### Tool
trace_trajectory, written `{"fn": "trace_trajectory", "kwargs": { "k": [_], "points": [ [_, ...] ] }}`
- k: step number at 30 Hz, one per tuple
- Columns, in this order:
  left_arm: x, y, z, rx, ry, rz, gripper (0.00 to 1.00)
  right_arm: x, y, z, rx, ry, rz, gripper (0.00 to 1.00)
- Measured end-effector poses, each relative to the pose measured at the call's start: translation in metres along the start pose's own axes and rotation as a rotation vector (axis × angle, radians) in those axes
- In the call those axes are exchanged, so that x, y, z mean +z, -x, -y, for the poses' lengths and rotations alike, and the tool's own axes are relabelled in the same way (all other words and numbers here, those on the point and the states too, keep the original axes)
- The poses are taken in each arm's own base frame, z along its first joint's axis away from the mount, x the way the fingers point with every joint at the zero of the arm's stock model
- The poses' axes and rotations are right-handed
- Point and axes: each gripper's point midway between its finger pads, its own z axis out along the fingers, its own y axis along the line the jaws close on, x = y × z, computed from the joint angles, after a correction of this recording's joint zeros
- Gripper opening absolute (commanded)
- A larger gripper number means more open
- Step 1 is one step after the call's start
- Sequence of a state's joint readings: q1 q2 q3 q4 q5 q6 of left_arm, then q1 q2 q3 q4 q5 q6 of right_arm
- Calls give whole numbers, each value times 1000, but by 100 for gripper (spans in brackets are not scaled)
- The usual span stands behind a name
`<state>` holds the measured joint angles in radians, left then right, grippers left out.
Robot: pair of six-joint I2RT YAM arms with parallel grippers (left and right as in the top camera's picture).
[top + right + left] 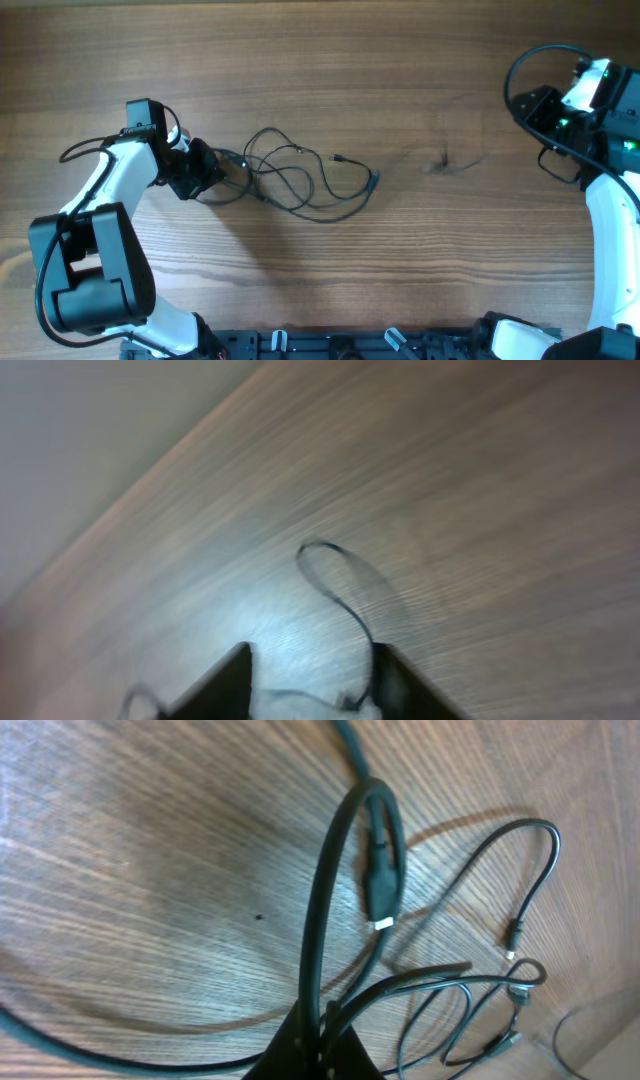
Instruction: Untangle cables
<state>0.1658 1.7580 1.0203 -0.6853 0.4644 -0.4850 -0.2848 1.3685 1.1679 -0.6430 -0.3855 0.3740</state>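
Wooden tabletop: I hold the left gripper clamped on the cables, apparently to anchor them; their loops lie just beside it. Well apart, my right gripper stands parted, empty.

Counter: mid-brown wood, fine grain w/ darker streaks. One blurred bit of cable right of centre, and a tiny black speck in left wrist view. Cables: thin, black from overhead; close up more dark grey-green, slight sheen. One plug: black body, pale whitish tip. Left arm: white shells, black joints & black block at base end. Right arm: same white/black, plus green lights near wrist. Left jaws black. Right jaws black too, blurred. Right wrist view: pale grey strip beyond counter edge; edge itself reddish-tan.
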Motion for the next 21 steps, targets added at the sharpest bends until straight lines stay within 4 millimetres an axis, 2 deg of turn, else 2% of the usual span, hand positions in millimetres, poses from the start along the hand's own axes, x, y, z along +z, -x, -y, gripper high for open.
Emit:
{"fn": "trace_trajectory", "kwargs": {
  "k": [5,14,18,21],
  "points": [
    [2,-2,10,44,-30,-5,4,-2,-18,-35,-135,191,-79,53],
    [12,-20,43,190,-104,-40,4,-2,-44,-60,-213,284,-163,54],
    [17,-29,54,242,-124,-59,4,-1,-66,-71,-228,297,-236,55],
    [19,-35,58,263,-123,-70,4,5,-95,-84,-247,313,-340,58]
  ]
}}
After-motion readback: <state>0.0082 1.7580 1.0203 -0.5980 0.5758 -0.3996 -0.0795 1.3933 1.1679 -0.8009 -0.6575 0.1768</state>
